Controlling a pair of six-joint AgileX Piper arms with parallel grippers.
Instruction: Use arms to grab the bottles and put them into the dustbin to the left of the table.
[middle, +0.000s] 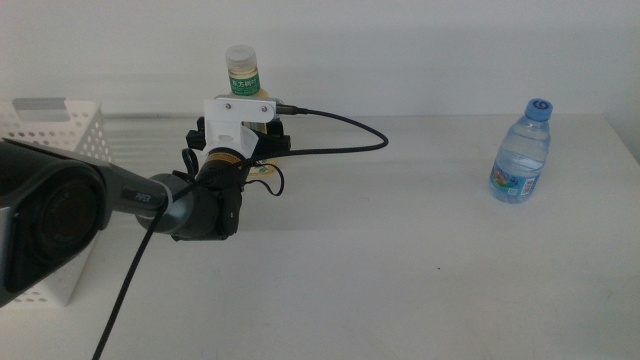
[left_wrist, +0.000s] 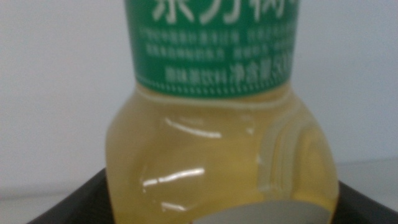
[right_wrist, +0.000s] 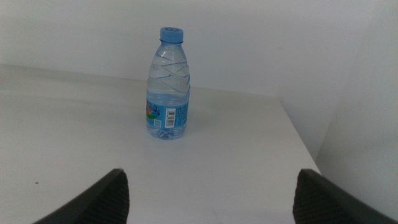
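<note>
The yellow-drink bottle (middle: 241, 72) stands upright mid-table, the left gripper (middle: 238, 150) open around its lower body. The water bottle (middle: 522, 152) waits well apart, the right gripper (right_wrist: 208, 198) spread, facing it. Nothing looks binned in the dustbin (middle: 55, 130) yet.

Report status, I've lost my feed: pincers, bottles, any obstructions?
Left pincer around yellow bottle, grip unconfirmed. Right pincer open, facing water bottle, well short. Bin at left. No obstructions seen.
</note>
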